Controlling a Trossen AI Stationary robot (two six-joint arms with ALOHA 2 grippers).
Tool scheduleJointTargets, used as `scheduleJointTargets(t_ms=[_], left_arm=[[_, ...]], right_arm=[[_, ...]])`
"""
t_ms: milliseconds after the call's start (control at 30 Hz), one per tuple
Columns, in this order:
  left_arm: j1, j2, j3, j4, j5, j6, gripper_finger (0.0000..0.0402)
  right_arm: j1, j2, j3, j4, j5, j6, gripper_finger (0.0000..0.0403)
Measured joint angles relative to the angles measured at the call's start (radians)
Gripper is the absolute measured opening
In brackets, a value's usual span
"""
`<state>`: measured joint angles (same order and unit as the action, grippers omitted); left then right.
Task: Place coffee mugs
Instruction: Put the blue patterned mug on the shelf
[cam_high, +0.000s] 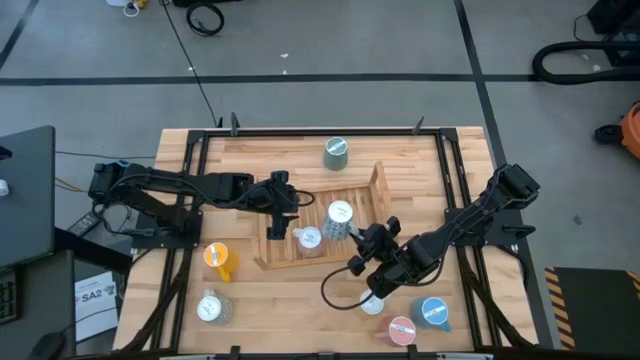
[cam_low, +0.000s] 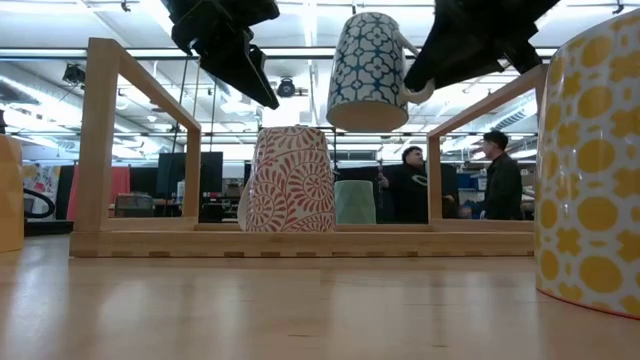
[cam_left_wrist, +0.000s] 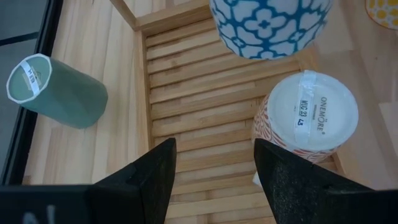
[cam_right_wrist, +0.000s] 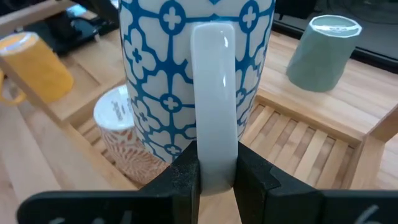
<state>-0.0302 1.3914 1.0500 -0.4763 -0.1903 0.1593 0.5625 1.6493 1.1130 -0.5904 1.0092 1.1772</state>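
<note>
- Blue-patterned mug (cam_right_wrist: 196, 74): handle pinched tight in my right gripper (cam_right_wrist: 214, 177), carried upside down above the wooden tray (cam_high: 368, 190).
- Red-patterned mug (cam_left_wrist: 305, 121): inverted on the tray slats, beside it.
- Left gripper (cam_left_wrist: 211, 171): jaws apart, empty, over the tray.
- Step: placing. Next, I judge: lower onto a free slat, release.

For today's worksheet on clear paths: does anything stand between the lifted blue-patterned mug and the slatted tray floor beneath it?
Nothing visible does. The blue-patterned mug hangs by its handle from the right gripper over bare tray slats, with the red-patterned mug beside.
</note>
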Motion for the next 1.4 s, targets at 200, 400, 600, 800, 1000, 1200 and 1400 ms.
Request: scheduleJointTargets(t_ms=[200,400,600,800,1000,1200,1400], left_arm=[[0.0,0.0,0.0,0.0,0.0,-0.024,0.0222],[0.0,0.0,0.0,0.0,0.0,-0.025,0.0222],[0.0,0.0,0.0,0.019,0.006,-0.026,0.0222],[-0.001,0.0,0.0,0.077,0.058,-0.019,0.0222],[-0.001,0.0,0.0,0.09,0.057,-0.011,0.0222],[-0.001,0.0,0.0,0.091,0.055,-0.009,0.0222],[-0.001,0.0,0.0,0.087,0.053,-0.008,0.0222]], right_arm=[[0.001,0.0,0.0,0.061,0.018,-0.009,0.0076],[0.007,0.002,0.0,0.104,0.042,-0.047,0.0076],[0.006,0.002,0.0,0.1,0.044,-0.094,0.0076],[-0.004,0.002,0.0,0.094,0.044,-0.175,0.0076],[-0.038,0.002,0.0,0.085,0.044,-0.244,0.0076],[-0.088,0.002,0.0,0.087,0.044,-0.298,0.0076],[-0.154,0.002,0.0,0.093,-0.004,-0.377,0.0076]])
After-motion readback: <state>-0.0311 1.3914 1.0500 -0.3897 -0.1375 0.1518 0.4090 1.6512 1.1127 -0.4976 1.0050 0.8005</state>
